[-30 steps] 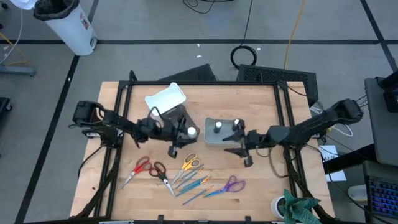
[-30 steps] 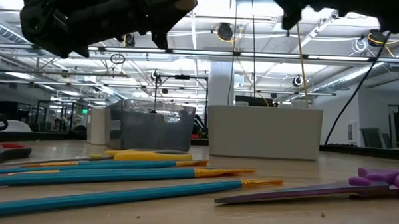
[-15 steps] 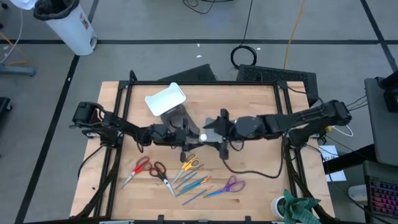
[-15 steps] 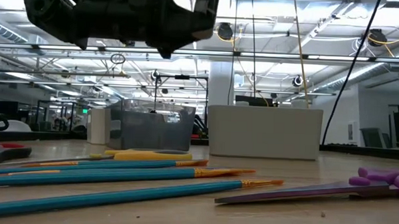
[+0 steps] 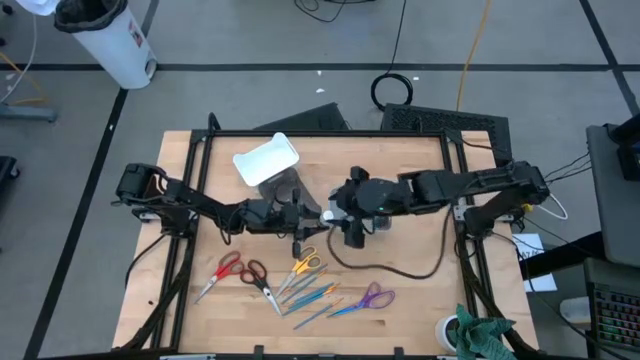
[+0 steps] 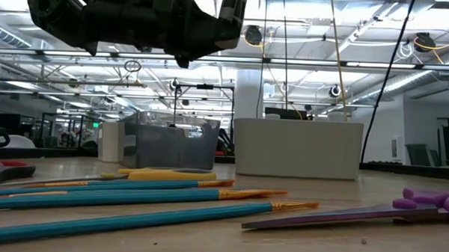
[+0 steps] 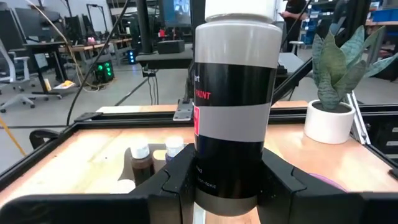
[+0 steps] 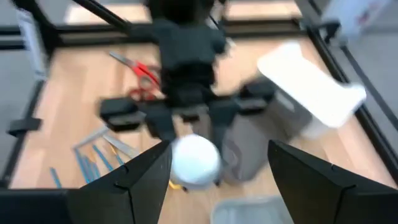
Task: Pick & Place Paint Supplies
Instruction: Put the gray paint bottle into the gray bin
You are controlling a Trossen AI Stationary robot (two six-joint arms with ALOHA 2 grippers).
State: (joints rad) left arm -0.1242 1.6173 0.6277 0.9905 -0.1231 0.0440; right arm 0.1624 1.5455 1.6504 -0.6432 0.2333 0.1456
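Observation:
My left gripper (image 5: 303,216) (image 7: 227,193) is over the table's middle, shut on a small dark paint bottle (image 7: 233,106) with a grey label and a white cap (image 5: 327,215) (image 8: 194,160). My right gripper (image 5: 348,214) (image 8: 219,152) is open and faces that cap from the table's right, a finger on either side of it, touching nothing. Other small bottles (image 7: 140,158) stand behind in a grey tray (image 5: 368,222). Teal and blue brushes (image 5: 308,296) (image 6: 132,192) lie flat on the near half of the table, among red (image 5: 222,272), yellow (image 5: 305,262) and purple scissors (image 5: 372,297) (image 6: 431,204). My left gripper pinches the bottle between its two fingers (image 7: 177,180) by the lower part of its body, near the base (image 7: 227,183). The fingers come level from the table's left and lie across the bottle. The bottle is lifted clear of the table, its cap end free beyond the fingers.
A white bin (image 5: 267,160) (image 6: 297,149) and a grey bin (image 5: 283,188) (image 6: 168,143) stand on the table's far half. A potted plant (image 7: 329,106) stands at the near right corner (image 5: 470,335). A cable (image 5: 400,268) trails from my right arm across the table.
My right gripper has swung from the table's right toward the left and up, turning until it faces the bottle's cap. My left gripper has carried the bottle a little toward the table's right, still shut on it.

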